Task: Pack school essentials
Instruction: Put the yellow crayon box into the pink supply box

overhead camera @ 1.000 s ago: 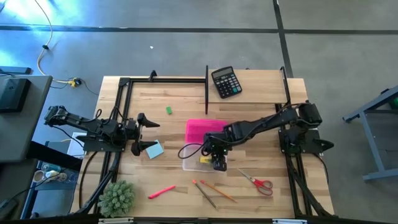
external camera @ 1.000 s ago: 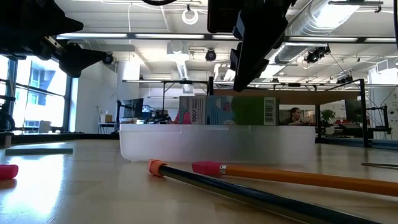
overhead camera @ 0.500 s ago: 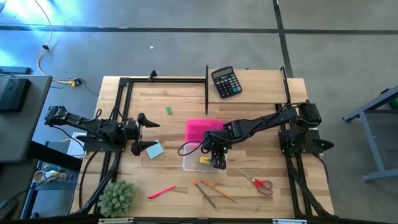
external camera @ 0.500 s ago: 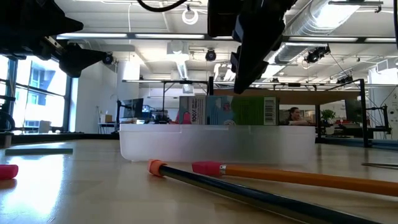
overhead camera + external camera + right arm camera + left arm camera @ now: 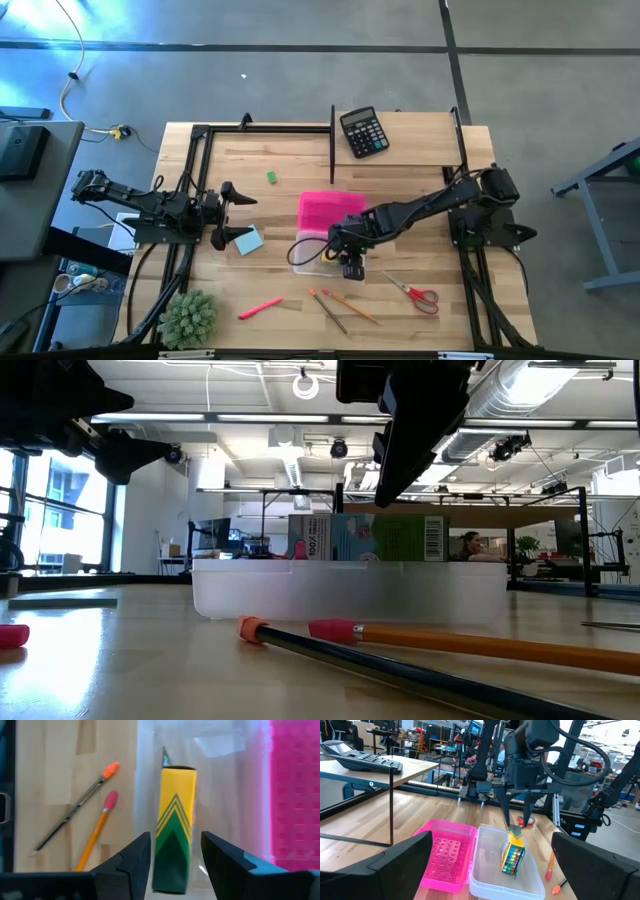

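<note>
Right gripper (image 5: 516, 817) hangs just above the clear plastic box (image 5: 322, 262), jaws partly spread, one finger on each side of the yellow-green crayon box (image 5: 173, 842). You can see daylight on both sides of the carton, so nothing is gripped. The crayon box stands on its narrow edge inside the clear box, beside the pink lid (image 5: 328, 208).

Risk, as you'd judge it: a tall, thin carton on edge tips easily. A finger brushing it on the lift would knock it flat or askew, crowding what must follow. The light, smooth-walled container could also skate on the wood table (image 5: 420, 160) if nudged.

Pencils (image 5: 342, 306), slim and round, will roll. Scissors (image 5: 415, 294) lie flat and hard to pinch.

Left gripper (image 5: 226, 213) waits wide open, near the sticky-note pad (image 5: 248, 241).
</note>
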Controlling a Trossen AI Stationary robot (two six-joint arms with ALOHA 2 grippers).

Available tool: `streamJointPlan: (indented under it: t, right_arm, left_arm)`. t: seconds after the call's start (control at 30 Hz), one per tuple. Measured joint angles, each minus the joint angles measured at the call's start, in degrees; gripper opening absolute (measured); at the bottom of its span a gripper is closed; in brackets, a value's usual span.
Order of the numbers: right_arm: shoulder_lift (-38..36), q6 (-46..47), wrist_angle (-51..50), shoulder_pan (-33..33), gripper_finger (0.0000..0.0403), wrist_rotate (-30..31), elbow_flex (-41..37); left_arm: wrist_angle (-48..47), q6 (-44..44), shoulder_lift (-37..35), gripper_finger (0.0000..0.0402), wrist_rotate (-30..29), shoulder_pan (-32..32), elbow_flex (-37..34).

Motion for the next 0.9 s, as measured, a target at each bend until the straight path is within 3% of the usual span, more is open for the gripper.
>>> streamJointPlan:
  t: [0.9]
  right_arm:
    - [4.2,1.4,0.3,1.9,0.0163,3.7,0.1]
  left_arm:
    - [-0.1,-0.1,0.0,0.04,0.0,0.0,0.0]
